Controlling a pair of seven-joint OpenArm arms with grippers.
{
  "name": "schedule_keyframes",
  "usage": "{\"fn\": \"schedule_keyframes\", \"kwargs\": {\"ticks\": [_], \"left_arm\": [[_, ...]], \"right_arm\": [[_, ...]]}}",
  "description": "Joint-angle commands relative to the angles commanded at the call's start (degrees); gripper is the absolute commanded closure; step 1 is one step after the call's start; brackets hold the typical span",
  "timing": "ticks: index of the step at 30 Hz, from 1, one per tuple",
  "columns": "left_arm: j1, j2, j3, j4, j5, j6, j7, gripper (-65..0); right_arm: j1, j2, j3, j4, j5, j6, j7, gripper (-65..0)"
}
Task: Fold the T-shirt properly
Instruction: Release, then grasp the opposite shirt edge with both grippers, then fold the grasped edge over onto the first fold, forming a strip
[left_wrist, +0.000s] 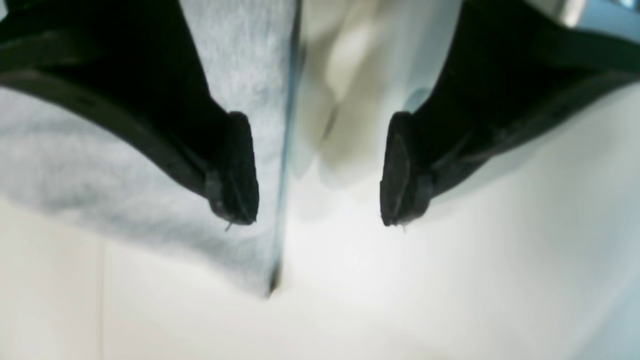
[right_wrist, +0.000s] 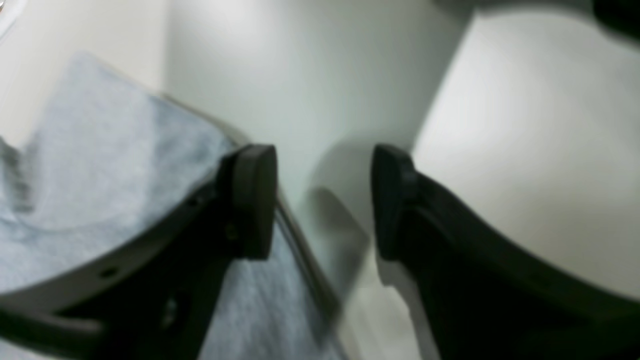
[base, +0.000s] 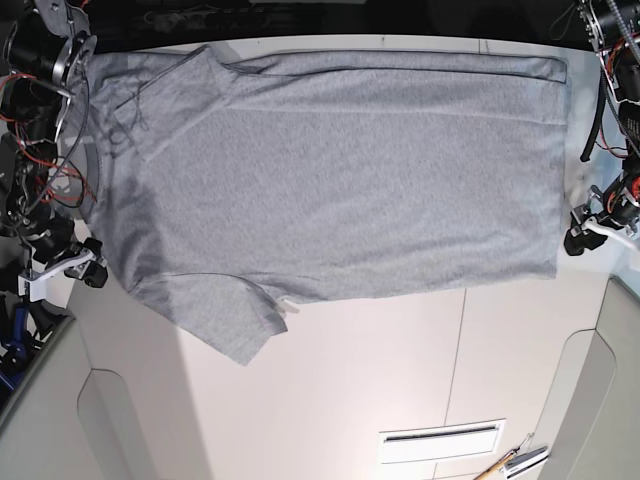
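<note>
My base view is sharp and evenly lit, with just a soft shadow down the left of the table. Both wrist cams are blurry, the fingers pure black, with washed-out glare on the left one.

The gripper fills the lower half of the view, its two dark fingers spread with a clear gap between the pads. Nothing sits in that gap; pale table shows through it, with a soft shadow below. The grey shirt lies left of the gripper, running under the left finger. Its edge slants down from the upper left, past the left pad's inner side, toward the bottom. The right finger hangs over bare surface. The picture is blurred.
</note>
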Motion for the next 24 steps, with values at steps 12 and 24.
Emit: {"fn": "schedule_keyframes", "kwargs": {"ticks": [12, 24], "left_arm": [[-3.15, 3.43, 8.13, -3.34, 2.47, 0.0, -0.83, -41.5], [-3.63, 3.69, 8.13, -1.79, 3.45, 0.0, -0.7, 0.0]], "right_arm": [[0.0, -4.66, -0.02, -0.66, 0.26, 3.72, -1.33, -30.0], [0.02, -5.51, 0.0, -0.48, 1.62, 4.96, -3.26, 0.0]]}}
